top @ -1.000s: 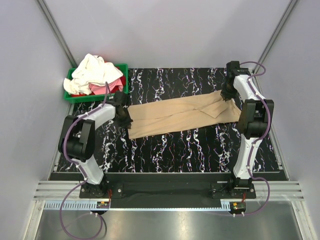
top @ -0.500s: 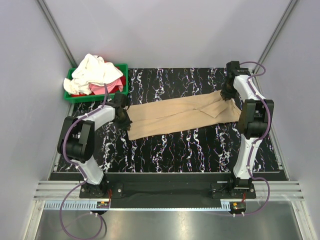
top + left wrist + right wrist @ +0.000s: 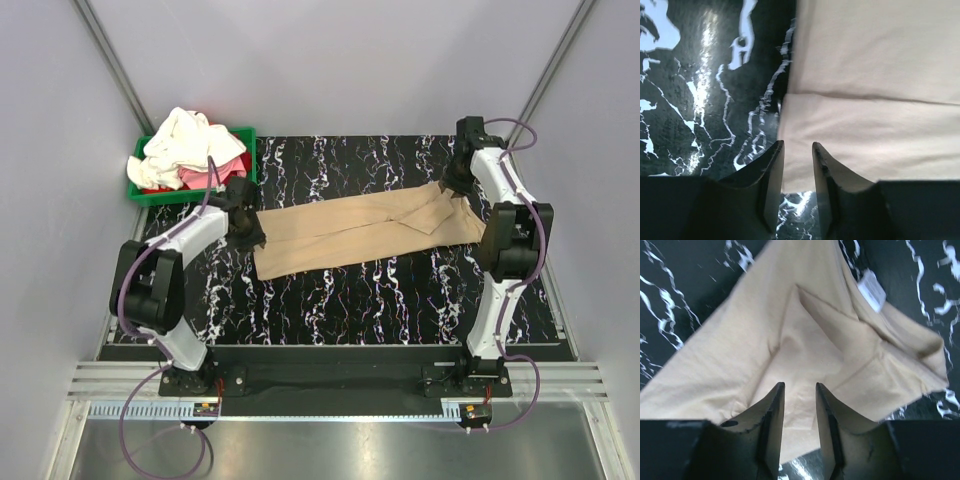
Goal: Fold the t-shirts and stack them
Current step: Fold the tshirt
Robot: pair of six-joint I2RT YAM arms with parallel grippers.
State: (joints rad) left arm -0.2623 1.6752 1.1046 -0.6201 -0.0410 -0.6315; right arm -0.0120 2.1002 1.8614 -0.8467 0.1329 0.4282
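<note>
A tan t-shirt (image 3: 360,232) lies folded into a long strip across the black marbled table (image 3: 400,290). My left gripper (image 3: 247,226) hangs over its left end, jaws open, nothing between them; the left wrist view shows the cloth's edge (image 3: 860,100) lying flat below the left gripper (image 3: 798,146). My right gripper (image 3: 457,187) is open above the strip's right end, where the right wrist view shows the folded sleeve and a white neck label (image 3: 871,286) under the right gripper (image 3: 799,386). More t-shirts (image 3: 185,148), white and pink, are heaped in a green bin (image 3: 240,170).
The green bin stands at the table's back left corner, close behind the left arm. Grey walls and slanted metal frame posts (image 3: 110,60) enclose the table. The arm bases sit on a rail (image 3: 330,380) at the near edge.
Both grippers have opened and let go of the tan shirt's ends. The left gripper rose slightly off the cloth; the strip stays flat where it was laid.
</note>
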